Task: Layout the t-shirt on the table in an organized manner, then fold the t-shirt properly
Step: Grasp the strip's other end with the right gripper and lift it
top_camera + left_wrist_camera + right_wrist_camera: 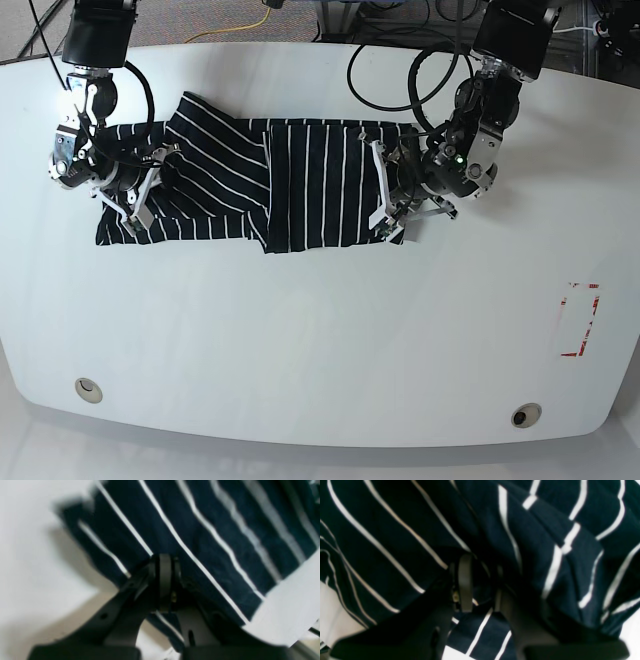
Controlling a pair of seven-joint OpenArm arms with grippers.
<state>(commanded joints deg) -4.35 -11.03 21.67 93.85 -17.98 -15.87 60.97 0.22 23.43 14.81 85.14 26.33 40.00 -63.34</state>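
the t-shirt [335,190] lies across the upper left and upper middle of the base view, dark with thin white stripes, on the white worktop [300,350]. its part near the middle of the frame is fairly flat, with the stripes running up and down; the part toward the upper left is bunched and overlapped, with stripes going several ways.

the left gripper [380,190], right of centre in the base view, is at the shirt's right-hand edge. in its own wrist view the fingers come together at mid-frame over the cloth, and they look closed, seemingly with a bit of fabric pinched between them. the right gripper [482,587] is at the upper left of the base view, over the bunched part; its wrist view shows the fingers a little apart with dark cloth between and behind them, and i cannot tell whether they have hold of it.

the step in hand looks like laying out or an early fold, well short of a neat finish. the next move probably calls for drawing out the crumpled left-hand part, keeping the flat part from being dragged askew. no container is in sight.
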